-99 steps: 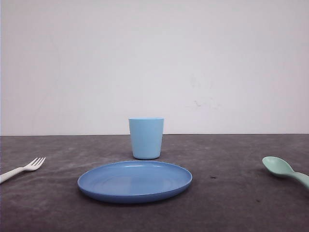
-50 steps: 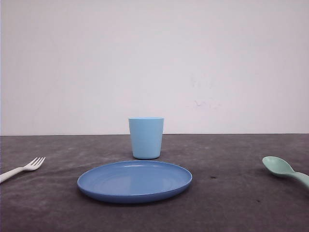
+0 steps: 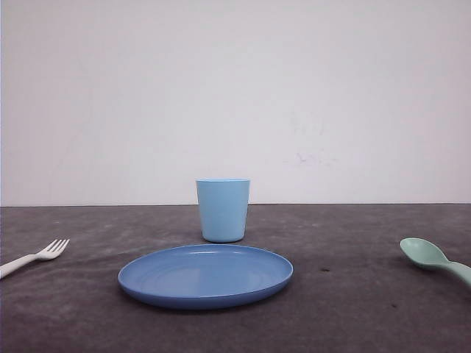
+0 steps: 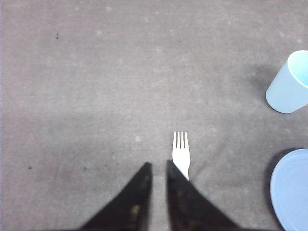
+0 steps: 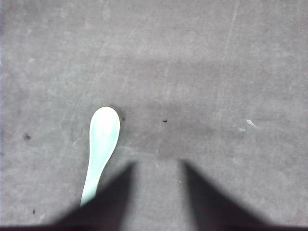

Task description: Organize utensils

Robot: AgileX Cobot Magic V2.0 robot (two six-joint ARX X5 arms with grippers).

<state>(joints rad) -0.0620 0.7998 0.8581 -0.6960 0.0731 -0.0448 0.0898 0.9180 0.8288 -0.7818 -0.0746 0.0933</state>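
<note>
1 fork | 1 spoon | left tool nearly clenched, empty | right tool released

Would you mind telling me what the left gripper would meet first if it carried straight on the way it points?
Probably nothing but bare table. The left gripper aims just beside the fork, whose tines lie slightly off the line next to one finger. Depth is unclear, so it might graze the fork.
</note>
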